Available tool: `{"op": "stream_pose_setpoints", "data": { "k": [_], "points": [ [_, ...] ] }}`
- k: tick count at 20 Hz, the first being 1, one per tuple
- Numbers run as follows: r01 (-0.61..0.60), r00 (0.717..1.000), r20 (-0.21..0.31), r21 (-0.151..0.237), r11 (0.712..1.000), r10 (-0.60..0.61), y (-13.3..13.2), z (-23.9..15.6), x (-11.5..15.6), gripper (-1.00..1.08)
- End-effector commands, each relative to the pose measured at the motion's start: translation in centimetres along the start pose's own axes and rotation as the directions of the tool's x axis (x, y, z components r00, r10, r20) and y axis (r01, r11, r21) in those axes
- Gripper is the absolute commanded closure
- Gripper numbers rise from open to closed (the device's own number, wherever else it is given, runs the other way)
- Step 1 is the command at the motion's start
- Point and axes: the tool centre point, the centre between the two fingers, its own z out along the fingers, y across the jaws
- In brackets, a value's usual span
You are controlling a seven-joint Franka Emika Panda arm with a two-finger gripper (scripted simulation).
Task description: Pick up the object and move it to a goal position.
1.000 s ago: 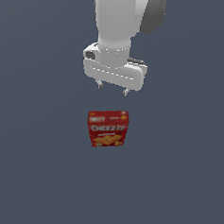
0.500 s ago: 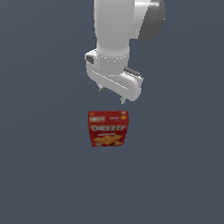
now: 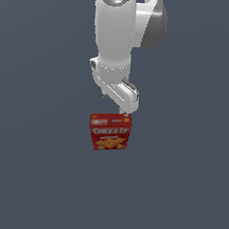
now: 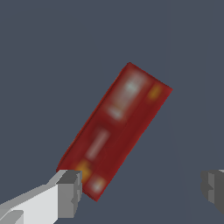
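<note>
The red Cheez-It box [image 3: 110, 131] stands upright on the grey floor, its front with white lettering and pictured crackers facing the exterior view. My gripper [image 3: 118, 110] hangs just above the box's top edge, with the hand turned at an angle. In the wrist view the box's red top face [image 4: 118, 131] lies slantwise below the gripper [image 4: 142, 190]. One grey fingertip [image 4: 70, 192] is at the box's near corner and the other fingertip [image 4: 213, 187] is well off to its side. The jaws are open and empty.
The plain dark grey floor [image 3: 39, 179] surrounds the box on all sides. No other objects or goal marker show in either view.
The gripper has come down toward the box's top and turned about its vertical axis. The box has not moved.
</note>
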Motion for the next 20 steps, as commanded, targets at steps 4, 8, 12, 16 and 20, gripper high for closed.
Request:
{"op": "stream_pose_setpoints", "data": {
  "k": [4, 8, 12, 16, 20],
  "points": [
    [-0.143, 0.990, -0.002, -0.003, 0.990, 0.143, -0.5, 0.8, 0.6, -0.92],
    [-0.244, 0.970, -0.004, -0.004, 0.970, 0.244, -0.9, 1.4, 1.1, -0.92],
    [-0.342, 0.940, -0.007, -0.005, 0.940, 0.342, -1.3, 2.0, 1.5, -0.92],
    [-0.423, 0.906, -0.010, -0.006, 0.906, 0.423, -1.6, 2.6, 1.9, -0.92],
    [-0.484, 0.875, -0.012, -0.006, 0.875, 0.483, -1.8, 3.0, 2.1, -0.92]
  ]
}}
